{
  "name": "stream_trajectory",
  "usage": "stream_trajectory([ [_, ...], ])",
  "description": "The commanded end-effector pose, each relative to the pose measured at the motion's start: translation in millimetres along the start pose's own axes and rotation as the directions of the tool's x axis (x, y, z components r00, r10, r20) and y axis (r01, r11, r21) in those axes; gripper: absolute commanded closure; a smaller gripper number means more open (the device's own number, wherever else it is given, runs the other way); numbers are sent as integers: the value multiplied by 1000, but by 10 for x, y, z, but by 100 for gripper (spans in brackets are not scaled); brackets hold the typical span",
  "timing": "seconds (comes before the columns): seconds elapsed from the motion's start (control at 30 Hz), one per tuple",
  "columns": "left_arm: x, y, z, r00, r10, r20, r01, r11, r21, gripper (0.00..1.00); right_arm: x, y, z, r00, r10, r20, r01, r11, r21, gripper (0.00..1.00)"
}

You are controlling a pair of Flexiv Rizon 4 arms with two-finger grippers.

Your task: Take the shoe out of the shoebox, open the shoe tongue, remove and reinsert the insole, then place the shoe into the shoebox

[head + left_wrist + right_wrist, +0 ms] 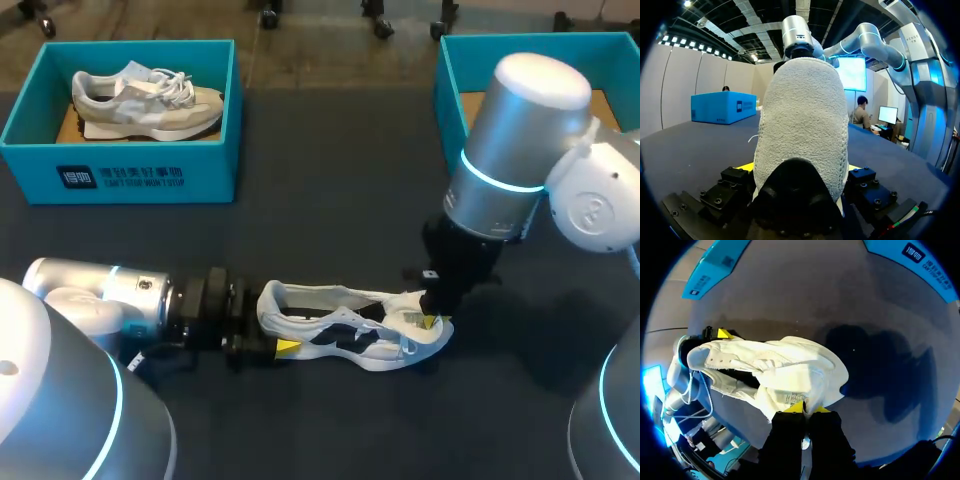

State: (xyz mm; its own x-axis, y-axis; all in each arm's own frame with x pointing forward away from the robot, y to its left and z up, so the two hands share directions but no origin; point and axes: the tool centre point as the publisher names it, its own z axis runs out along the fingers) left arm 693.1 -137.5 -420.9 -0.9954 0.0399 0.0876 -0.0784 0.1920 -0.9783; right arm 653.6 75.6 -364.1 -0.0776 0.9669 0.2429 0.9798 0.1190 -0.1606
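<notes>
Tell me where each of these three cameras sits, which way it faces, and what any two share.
Head view: above and behind, facing down on the table; both arms enter, left gripper at the heel of the shoe, right gripper at its front.
Left wrist view: low over the table, facing level along its fingers at the heel.
Right wrist view: above the shoe, facing down on the tongue pinched in its fingers.
Shared: all three show the white shoe; the left wrist view also catches the right arm.
</notes>
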Motion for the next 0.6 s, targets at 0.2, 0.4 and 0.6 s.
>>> stream_trajectory([
  [0.2,-28,50,33,1000,0,2,0,1000,1,100,-57,-18,-80,1000,-8,-27,9,1000,22,58],
  [0.4,-28,50,33,1000,0,2,0,1000,1,100,2,-89,-325,999,8,45,-10,999,48,18],
  [0.6,-28,50,33,1000,0,2,0,1000,1,100,86,-161,-613,993,3,119,-9,998,55,18],
])
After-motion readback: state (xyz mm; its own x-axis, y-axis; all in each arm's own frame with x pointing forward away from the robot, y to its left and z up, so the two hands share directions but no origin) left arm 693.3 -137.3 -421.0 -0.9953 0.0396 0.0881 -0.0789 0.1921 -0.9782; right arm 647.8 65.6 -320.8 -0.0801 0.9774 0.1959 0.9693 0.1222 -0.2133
